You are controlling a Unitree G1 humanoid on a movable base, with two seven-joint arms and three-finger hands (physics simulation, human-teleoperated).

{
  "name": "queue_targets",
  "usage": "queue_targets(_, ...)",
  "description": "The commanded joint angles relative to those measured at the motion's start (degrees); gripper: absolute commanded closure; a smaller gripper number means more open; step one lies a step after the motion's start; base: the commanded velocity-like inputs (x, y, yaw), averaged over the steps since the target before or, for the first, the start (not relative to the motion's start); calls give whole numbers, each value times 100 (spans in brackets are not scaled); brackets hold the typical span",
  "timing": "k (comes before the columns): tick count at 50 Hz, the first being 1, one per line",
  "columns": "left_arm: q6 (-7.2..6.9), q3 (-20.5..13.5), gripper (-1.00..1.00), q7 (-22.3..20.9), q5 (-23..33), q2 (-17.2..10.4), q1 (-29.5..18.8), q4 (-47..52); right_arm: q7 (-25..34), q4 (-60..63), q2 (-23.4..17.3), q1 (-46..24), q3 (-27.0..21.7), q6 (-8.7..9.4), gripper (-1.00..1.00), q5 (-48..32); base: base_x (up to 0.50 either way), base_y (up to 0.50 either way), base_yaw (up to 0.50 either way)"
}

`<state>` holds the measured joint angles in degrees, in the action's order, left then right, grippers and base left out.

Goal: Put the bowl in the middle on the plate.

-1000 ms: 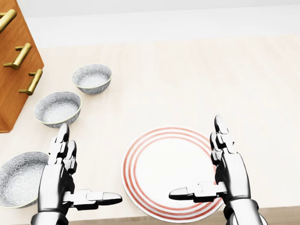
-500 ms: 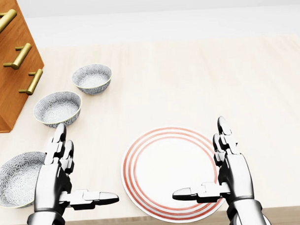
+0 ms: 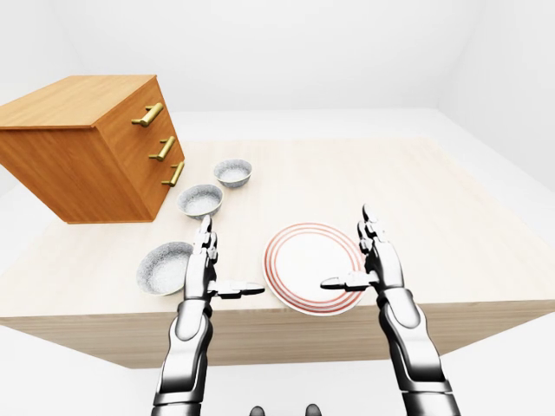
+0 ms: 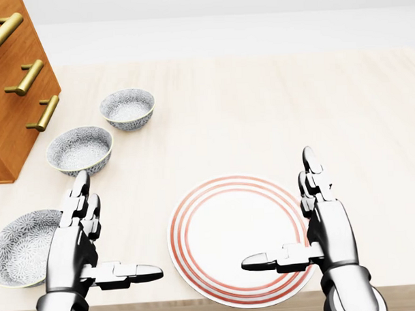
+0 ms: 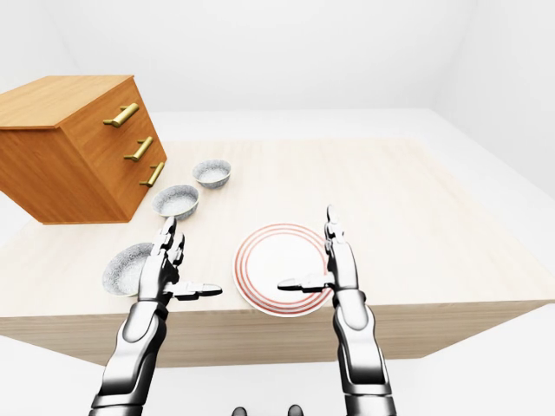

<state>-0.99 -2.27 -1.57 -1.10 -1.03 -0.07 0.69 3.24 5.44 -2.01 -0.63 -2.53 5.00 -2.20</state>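
Three grey patterned bowls lie in a slanted row on the left of the head view. The middle bowl (image 4: 80, 150) sits between a smaller one (image 4: 127, 108) above it and a wider one (image 4: 23, 247) at the lower left. A white plate (image 4: 227, 226) with red rings rests near the table's bottom edge. My left hand (image 4: 119, 224) is open between the wide bowl and the plate, its fingertips (image 4: 81, 180) just below the middle bowl and apart from it. My right hand (image 4: 277, 208) is open over the plate's right rim. Neither hand holds anything.
A wooden chest of drawers (image 4: 11, 101) with brass handles stands at the upper left, close to the bowls. The pale wooden table (image 4: 274, 105) stretches up and to the right of the plate. Its near edge (image 4: 199, 309) runs along the bottom of the head view.
Both hands have drifted slightly apart: the left hand a little to the left, the right hand a little to the right and up. Bowls and plate have not moved.
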Motion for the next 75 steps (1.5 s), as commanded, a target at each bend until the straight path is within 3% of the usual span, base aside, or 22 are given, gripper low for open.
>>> queue_targets(1,17,-4,-100,7,-3,-5,-19,-37,153,379,-93,-35,-117,0,-100,-181,0,0,0)
queue_targets(9,-106,30,-100,11,22,9,43,149,394,853,-236,-55,-394,0,-100,-300,0,0,0)
queue_targets(18,-64,31,-100,4,45,9,23,90,549,942,-320,-8,-574,0,-100,-449,0,0,0)
queue_targets(37,41,4,-100,7,38,-5,-16,-62,1253,1427,-855,-98,-1615,0,-100,-605,0,0,0)
queue_targets(57,-18,6,-100,34,51,0,-8,3,1746,1150,-1479,-189,-2681,0,-100,-566,0,0,0)
queue_targets(69,39,1,-100,32,53,-7,-26,-76,1825,542,-1745,-98,-3079,0,-100,-558,0,0,0)
queue_targets(75,34,-26,-100,63,43,-13,-52,-125,1964,219,-1977,36,-3523,0,-100,-479,0,0,0)
